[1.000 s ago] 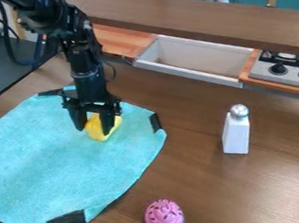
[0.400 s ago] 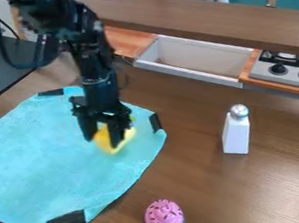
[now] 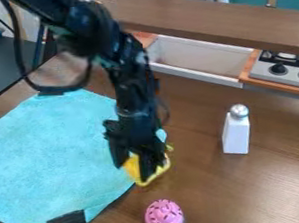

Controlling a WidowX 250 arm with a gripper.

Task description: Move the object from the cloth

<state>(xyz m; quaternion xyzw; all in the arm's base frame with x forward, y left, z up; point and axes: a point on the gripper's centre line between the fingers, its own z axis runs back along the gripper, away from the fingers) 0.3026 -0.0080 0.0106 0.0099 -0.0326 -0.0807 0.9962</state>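
Table [image 3: 280, 175]: lying under everything; its bare wood is running from the cloth toward 3 and 5 o'clock, with 12 at the view's far edge.
Cloth [image 3: 49, 154]: spreading blue over the 9 o'clock side.
Arm [image 3: 131, 75]: slanting in from 11 o'clock.
Gripper [image 3: 133, 166]: hanging at the cloth's 4 o'clock edge, its fingers gripping the yellow object from both sides.
White bottle [image 3: 236, 137]: standing upright, well apart, toward 2 o'clock from the object.
Pink cupcake [image 3: 163, 217]: sitting near, toward 6 o'clock.
Yellow object [image 3: 132, 169]: lying between the fingers, bulging past them toward 4 o'clock, and overlapping cloth edge and wood in view; whether it is touching either, nobody is telling from here. Its long axis is staying unclear. The coming move is probably calling for 4 o'clock, passing between bottle and cupcake.
Green bit [image 3: 169, 147]: showing beside the object, toward 1 o'clock.
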